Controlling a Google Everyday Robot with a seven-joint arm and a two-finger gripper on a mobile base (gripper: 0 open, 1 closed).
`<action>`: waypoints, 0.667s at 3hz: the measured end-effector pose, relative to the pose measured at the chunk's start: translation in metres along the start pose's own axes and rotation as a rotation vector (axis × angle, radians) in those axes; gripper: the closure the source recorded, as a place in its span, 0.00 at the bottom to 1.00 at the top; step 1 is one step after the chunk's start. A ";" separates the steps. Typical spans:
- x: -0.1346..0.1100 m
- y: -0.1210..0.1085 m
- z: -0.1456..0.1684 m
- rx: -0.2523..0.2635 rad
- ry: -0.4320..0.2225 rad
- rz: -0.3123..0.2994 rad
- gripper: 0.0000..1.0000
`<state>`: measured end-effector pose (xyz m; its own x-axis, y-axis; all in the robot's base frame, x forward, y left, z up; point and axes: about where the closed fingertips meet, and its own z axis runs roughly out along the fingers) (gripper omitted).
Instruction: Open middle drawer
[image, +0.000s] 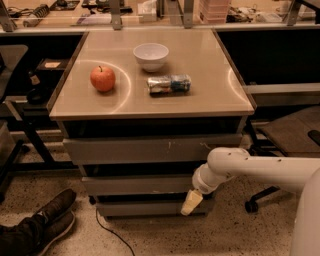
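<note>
On the tabletop I count one apple, one white bowl and one can. Below it are three grey fronts: top drawer, the middle drawer, bottom drawer. One gripper hangs by the bottom drawer's right end, and two dark shoes are on the floor.
</note>
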<state>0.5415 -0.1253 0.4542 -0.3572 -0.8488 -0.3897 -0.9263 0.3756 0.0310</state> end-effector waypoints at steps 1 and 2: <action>-0.005 -0.006 0.010 -0.002 -0.018 -0.015 0.00; -0.010 -0.011 0.017 -0.002 -0.023 -0.033 0.00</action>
<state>0.5570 -0.1146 0.4420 -0.3241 -0.8518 -0.4116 -0.9376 0.3470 0.0201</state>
